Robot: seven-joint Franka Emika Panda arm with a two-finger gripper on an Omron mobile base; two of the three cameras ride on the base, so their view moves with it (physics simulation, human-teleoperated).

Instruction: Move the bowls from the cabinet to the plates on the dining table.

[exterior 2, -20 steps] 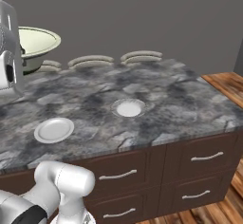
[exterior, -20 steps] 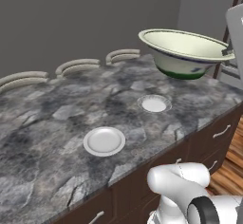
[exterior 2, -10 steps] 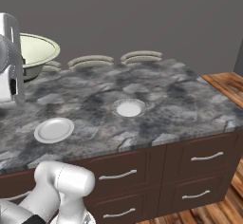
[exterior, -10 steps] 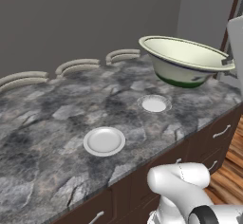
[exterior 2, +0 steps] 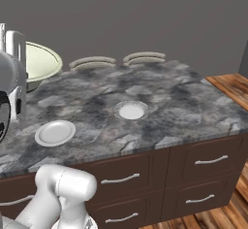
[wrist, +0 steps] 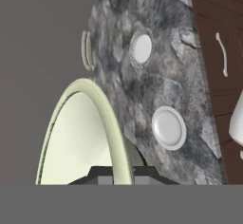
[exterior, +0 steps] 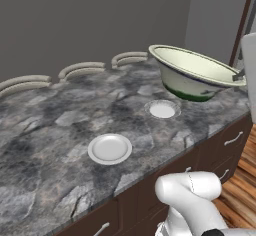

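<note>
Currently the cream-and-green bowl (exterior: 194, 73) is held tilted in the air by its rim, over the dining table (exterior: 50, 130); the gripper (wrist: 122, 173) is clamped shut on that rim. Two white plates are set on the stone top: one (exterior: 110, 148) near the front edge, the other (exterior: 162, 110) farther along the table.

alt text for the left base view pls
A cream bowl with a green outside is held tilted in the air above the grey marbled dining table. Two small white plates lie on the table, and curved chair backs line its far edge.
</note>
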